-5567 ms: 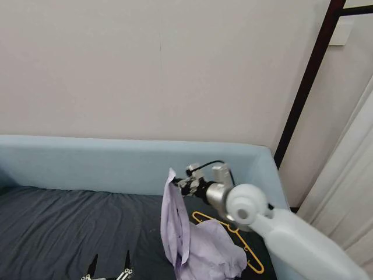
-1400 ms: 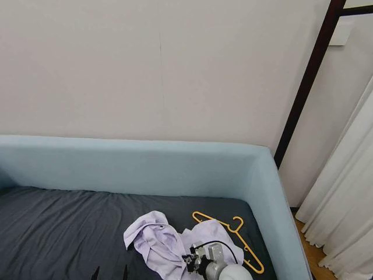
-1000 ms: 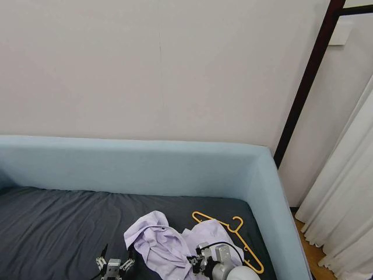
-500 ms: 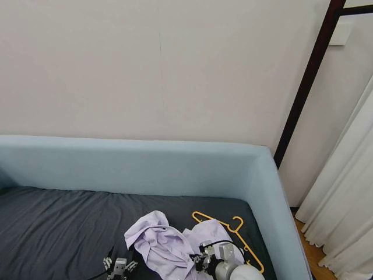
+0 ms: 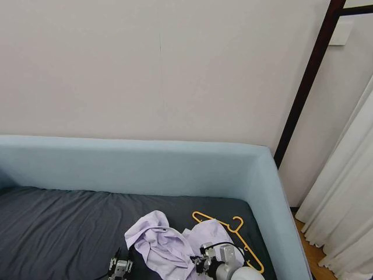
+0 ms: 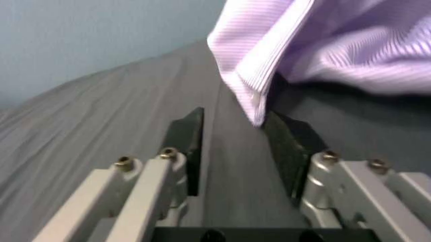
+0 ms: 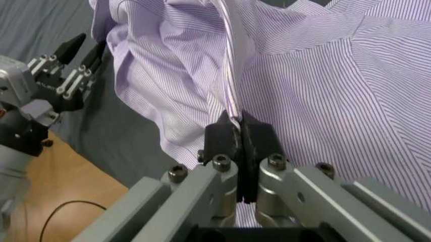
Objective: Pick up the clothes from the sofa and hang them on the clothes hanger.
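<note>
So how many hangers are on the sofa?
1. The yellow hanger lies on the sofa seat near its right end, partly under the purple shirt; more could hide beneath.

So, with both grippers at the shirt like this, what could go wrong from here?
1. The right gripper is shut on a thin fold of the purple shirt; the fold might slip out during a lift.
2. The left gripper is open with just the shirt's hem edge between its fingers; closing could miss the hem or pinch the dark sofa cover too.
3. The orange hanger lies partly hidden under the shirt, so lifting may drag it along.
</note>
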`<state>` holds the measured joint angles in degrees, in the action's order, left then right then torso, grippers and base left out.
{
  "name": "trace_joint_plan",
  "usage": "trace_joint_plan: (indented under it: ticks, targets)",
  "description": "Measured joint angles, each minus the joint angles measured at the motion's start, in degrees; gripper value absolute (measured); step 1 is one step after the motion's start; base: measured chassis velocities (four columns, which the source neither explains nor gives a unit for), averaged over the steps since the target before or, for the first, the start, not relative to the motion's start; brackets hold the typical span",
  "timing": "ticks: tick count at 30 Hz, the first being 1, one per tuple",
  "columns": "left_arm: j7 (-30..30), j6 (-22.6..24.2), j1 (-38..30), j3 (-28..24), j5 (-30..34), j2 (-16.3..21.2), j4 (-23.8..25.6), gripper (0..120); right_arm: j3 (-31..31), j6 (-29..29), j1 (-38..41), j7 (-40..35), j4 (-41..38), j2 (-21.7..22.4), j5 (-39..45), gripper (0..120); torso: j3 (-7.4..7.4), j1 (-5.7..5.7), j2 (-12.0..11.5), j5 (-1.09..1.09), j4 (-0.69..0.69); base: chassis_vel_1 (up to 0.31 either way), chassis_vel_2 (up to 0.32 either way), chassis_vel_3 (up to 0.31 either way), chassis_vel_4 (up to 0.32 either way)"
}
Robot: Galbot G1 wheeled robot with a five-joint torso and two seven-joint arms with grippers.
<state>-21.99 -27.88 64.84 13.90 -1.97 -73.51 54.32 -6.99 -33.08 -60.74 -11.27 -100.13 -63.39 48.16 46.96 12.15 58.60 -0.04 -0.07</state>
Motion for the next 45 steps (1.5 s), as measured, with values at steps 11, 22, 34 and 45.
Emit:
trace_joint_plan:
  ticks: [11,22,34,45]
  targets:
    - [1.0,-0.8,-4.3,-1.5,-1.1,-1.0,-3.0,0,0.1,0.0,-0.1,0.1,-0.3,0.4,0.3,0,0.0,0.0,0.0,0.0,0.0,0.0,0.0,0.0,0.0]
    - [1.0,0.4,0.5,-0.7,0.6,1.7,6.0,0,2.0,0.0,-1.2,-0.4,-3.9,1.4,1.4,0,0.0,0.0,0.0,-0.01,0.01,0.0,0.0,0.0,0.0]
    - [3.0,10.5,6.2,0.1,12.5,19.7,37.5,0,5.5,0.5,3.5,-5.5,-17.4,13.1,12.3,0,0.0,0.0,0.0,-0.03,0.0,0.0,0.0,0.0,0.0]
    - [3.1,23.0,0.9,0.8,30.2,35.9,58.4,0,8.7,1.7,18.7,-8.8,-23.0,25.0,26.0,0,0.0,0.0,0.0,0.01,-0.02,0.0,0.0,0.0,0.0]
